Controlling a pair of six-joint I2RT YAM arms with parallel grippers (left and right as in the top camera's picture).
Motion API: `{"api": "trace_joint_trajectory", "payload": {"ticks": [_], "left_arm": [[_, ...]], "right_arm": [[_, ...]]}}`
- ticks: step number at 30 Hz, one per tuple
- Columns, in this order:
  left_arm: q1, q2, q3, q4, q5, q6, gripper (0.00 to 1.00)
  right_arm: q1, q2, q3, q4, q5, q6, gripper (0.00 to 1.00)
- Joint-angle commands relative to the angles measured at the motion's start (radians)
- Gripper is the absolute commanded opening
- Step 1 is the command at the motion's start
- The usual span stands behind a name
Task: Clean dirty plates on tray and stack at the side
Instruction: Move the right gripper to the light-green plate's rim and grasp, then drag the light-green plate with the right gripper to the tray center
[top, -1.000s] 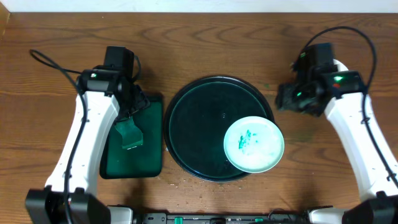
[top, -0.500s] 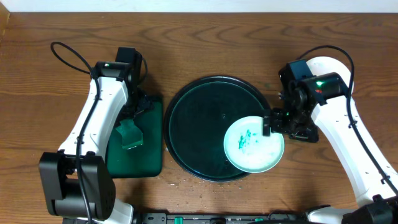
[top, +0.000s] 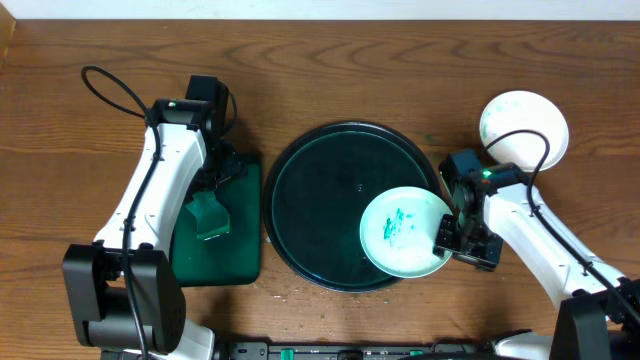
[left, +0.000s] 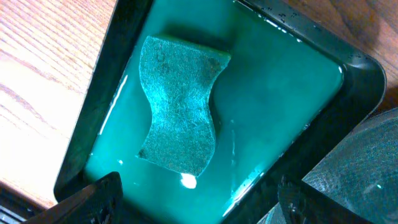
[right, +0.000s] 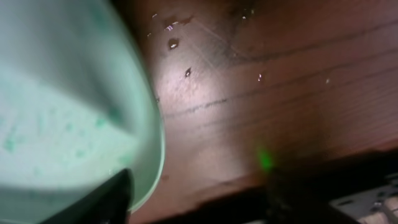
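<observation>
While a clean-looking plate (top: 524, 125) sits aside, a smeared plate (top: 405, 232) lies on the tray (top: 310, 200); right gripper (right: 196, 188) straddles its rim unclenched; left gripper (left: 199, 202) gapes empty.

right tool (top: 446, 238) now at dirty plate (top: 405, 232) rim, clean plate (top: 523, 128) uncovered

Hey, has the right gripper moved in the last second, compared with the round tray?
Yes. The right gripper has come down the overhead view from beside the tray's upper-right rim to the dirty plate's right edge.

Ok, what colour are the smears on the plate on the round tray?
Teal-green smears on the white plate; clearest in the overhead view.
</observation>
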Motion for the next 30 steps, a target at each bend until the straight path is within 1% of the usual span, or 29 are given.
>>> {"api": "trace_joint_trajectory", "payload": {"ticks": [1, 5, 7, 9, 10, 11, 13, 17, 20, 22, 26, 28, 30], "left_arm": [[0.002, 0.002, 0.005, -0.002, -0.013, 0.014, 0.80], [0.002, 0.002, 0.005, -0.003, -0.012, 0.014, 0.80], [0.002, 0.002, 0.005, -0.003, -0.012, 0.013, 0.80], [0.002, 0.002, 0.005, -0.003, -0.012, 0.013, 0.80], [0.002, 0.002, 0.005, -0.003, -0.012, 0.013, 0.80], [0.002, 0.002, 0.005, -0.003, -0.012, 0.013, 0.80], [0.002, 0.002, 0.005, -0.003, -0.012, 0.013, 0.80], [0.002, 0.002, 0.005, -0.003, -0.012, 0.013, 0.80], [0.002, 0.002, 0.005, -0.004, -0.012, 0.013, 0.80], [0.002, 0.002, 0.005, -0.003, -0.012, 0.013, 0.80], [0.002, 0.002, 0.005, -0.003, -0.012, 0.014, 0.80], [0.002, 0.002, 0.005, -0.003, -0.012, 0.014, 0.80], [0.002, 0.002, 0.005, -0.003, -0.012, 0.014, 0.80]], "right_arm": [[0.003, -0.006, -0.026, 0.055, 0.018, 0.032, 0.44], [0.003, -0.006, -0.059, 0.141, 0.018, 0.048, 0.47], [0.003, -0.006, -0.072, 0.174, 0.018, 0.047, 0.43], [0.003, -0.006, -0.087, 0.210, 0.018, 0.047, 0.34], [0.004, -0.006, -0.098, 0.240, 0.017, 0.047, 0.25], [0.005, -0.006, -0.104, 0.257, 0.017, 0.047, 0.20], [0.005, -0.006, -0.108, 0.280, 0.017, 0.047, 0.01], [0.006, -0.006, -0.108, 0.300, 0.019, 0.045, 0.01], [0.006, -0.006, -0.106, 0.315, 0.021, 0.017, 0.01], [0.006, -0.007, -0.098, 0.327, 0.021, -0.026, 0.01], [0.006, -0.019, -0.059, 0.364, 0.021, -0.163, 0.01], [0.006, -0.021, -0.038, 0.422, 0.017, -0.251, 0.01], [0.006, -0.016, -0.035, 0.497, 0.017, -0.267, 0.01]]}}
